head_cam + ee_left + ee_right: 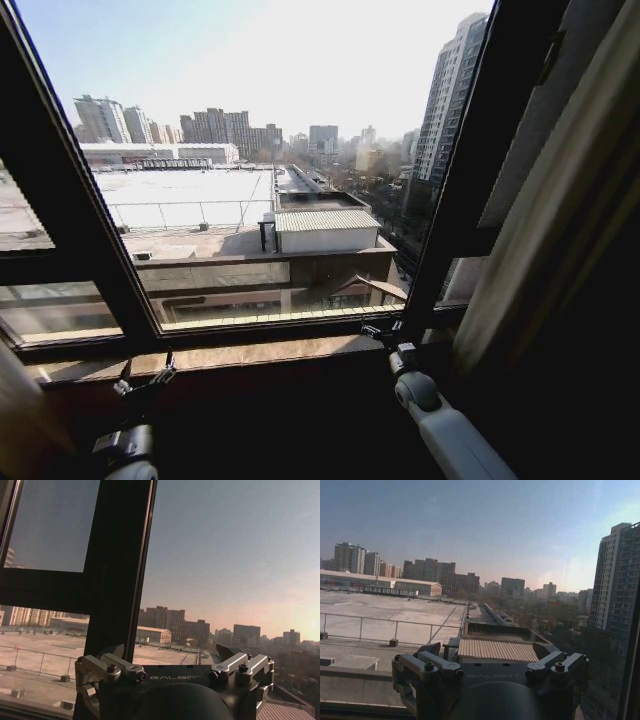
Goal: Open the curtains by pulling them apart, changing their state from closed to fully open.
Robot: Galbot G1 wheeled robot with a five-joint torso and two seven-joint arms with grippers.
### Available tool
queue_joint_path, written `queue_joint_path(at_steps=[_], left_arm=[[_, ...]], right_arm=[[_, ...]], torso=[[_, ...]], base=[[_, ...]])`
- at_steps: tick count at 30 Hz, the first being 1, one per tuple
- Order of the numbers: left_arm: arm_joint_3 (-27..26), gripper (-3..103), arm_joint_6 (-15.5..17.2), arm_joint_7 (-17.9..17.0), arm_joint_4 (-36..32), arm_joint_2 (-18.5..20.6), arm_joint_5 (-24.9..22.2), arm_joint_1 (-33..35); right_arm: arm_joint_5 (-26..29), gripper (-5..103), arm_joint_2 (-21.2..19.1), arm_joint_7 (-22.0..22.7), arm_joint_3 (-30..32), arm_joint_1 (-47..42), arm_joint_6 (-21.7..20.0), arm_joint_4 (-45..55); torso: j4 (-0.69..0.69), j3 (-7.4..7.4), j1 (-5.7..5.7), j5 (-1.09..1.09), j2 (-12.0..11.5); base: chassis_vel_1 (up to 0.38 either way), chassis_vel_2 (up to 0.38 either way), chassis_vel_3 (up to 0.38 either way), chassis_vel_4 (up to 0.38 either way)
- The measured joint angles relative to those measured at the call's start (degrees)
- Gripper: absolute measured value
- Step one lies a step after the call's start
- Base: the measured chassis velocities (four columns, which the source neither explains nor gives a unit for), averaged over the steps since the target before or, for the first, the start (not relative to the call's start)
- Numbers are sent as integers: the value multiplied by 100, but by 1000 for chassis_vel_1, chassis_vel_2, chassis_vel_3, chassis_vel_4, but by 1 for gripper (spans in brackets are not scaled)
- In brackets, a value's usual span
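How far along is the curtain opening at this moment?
It looks essentially done: the window is uncovered across the middle, one curtain gathered at the right edge and a bit of fabric at the lower left corner. Nothing is in hand: the left gripper and right gripper sit open and empty near the sill. Whether the panels could slide farther aside cannot be told.

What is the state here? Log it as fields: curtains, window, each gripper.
curtains: right panel bunched at the window's right side; left panel at the left edge; glass between them uncovered
window frame: black bars, city rooftops beyond
left gripper: low before the sill, left of centre, open, holding nothing
right gripper: at the sill by the right upright bar, open, holding nothing
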Motion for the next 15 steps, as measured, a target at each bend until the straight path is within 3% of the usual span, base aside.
queue_joint_path(at_steps=[15], left_arm=[[0,100,0,0,0,0,0,0]], right_arm=[[0,100,0,0,0,0,0,0]], torso=[[0,0,1,4,-1]], base=[[355,362,-347,-344]])
